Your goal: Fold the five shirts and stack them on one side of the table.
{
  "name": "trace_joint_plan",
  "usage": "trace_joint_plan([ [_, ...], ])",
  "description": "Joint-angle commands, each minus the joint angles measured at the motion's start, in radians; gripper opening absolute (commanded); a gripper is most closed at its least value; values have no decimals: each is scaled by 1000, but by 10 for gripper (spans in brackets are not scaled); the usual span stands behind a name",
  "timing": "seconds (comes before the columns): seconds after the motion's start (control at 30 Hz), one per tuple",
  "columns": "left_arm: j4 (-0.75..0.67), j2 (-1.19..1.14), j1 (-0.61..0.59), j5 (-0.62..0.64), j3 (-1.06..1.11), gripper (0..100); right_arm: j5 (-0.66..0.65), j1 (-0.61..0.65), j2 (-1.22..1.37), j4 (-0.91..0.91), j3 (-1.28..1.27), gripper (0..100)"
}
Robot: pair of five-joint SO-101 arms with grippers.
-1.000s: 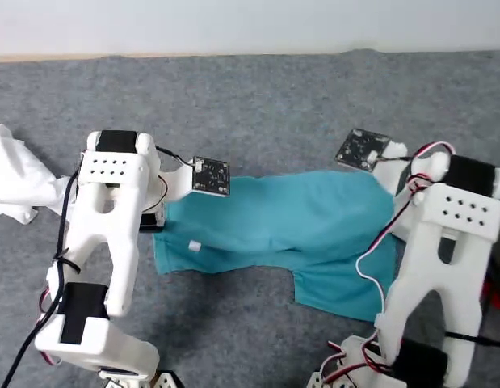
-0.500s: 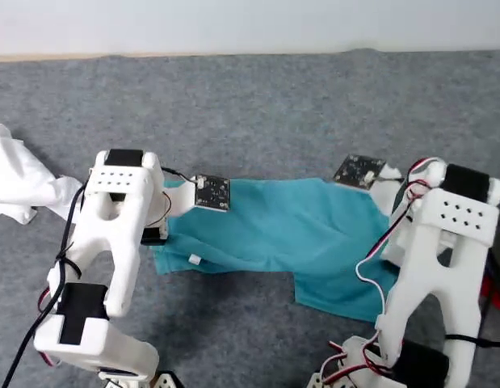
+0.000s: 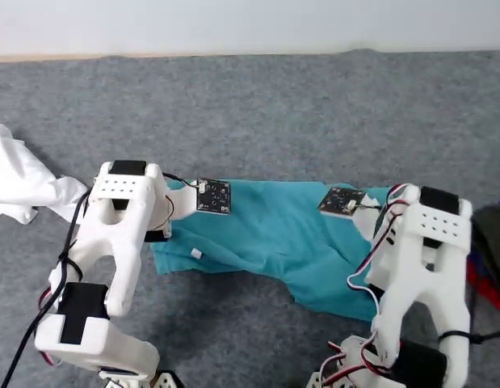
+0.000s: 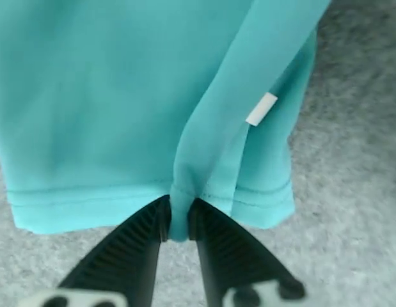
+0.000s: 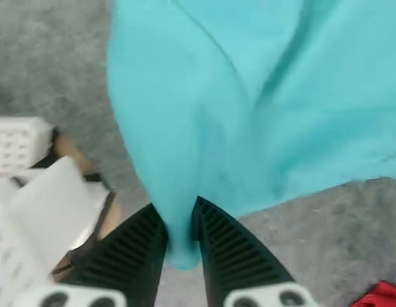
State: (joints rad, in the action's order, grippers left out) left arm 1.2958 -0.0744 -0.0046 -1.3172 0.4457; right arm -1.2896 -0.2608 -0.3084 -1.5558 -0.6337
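A teal shirt (image 3: 270, 230) lies across the middle of the grey table, partly doubled over itself. My left gripper (image 4: 178, 220) is shut on the shirt's hemmed edge (image 4: 204, 192), and a small white tag (image 4: 261, 109) shows on the fold beside it. My right gripper (image 5: 180, 240) is shut on a bunched fold of the same shirt (image 5: 249, 115), lowering it to the table. In the high view the left arm (image 3: 120, 234) stands over the shirt's left end and the right arm (image 3: 415, 250) over its right end. A crumpled white shirt (image 3: 23, 182) lies at the far left.
Red cloth (image 3: 484, 279) and dark cloth (image 3: 492, 242) lie at the right edge, with the red cloth (image 5: 380, 297) also in the right wrist view. The grey table (image 3: 258, 113) stretches back to a pale wall.
The right arm has drawn toward me with the shirt's far edge, folding it over. The arm also shifted leftward, so the shirt now spans less of the table.
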Motion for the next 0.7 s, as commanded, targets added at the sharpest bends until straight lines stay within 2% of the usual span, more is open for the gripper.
trace_joint_plan([
  [0.0,-28,44,8,-3,10,5,2,4,-35,88,-5,129],
  [0.07,-28,44,8,-3,18,5,71,-5,-36,140,2,232],
  [0.13,-26,44,8,-3,18,5,137,-12,-36,185,26,266],
  [0.5,-26,44,6,-3,15,5,149,-10,-36,222,236,217],
  [0.67,-78,46,6,23,16,4,305,-8,2,435,213,187],
])
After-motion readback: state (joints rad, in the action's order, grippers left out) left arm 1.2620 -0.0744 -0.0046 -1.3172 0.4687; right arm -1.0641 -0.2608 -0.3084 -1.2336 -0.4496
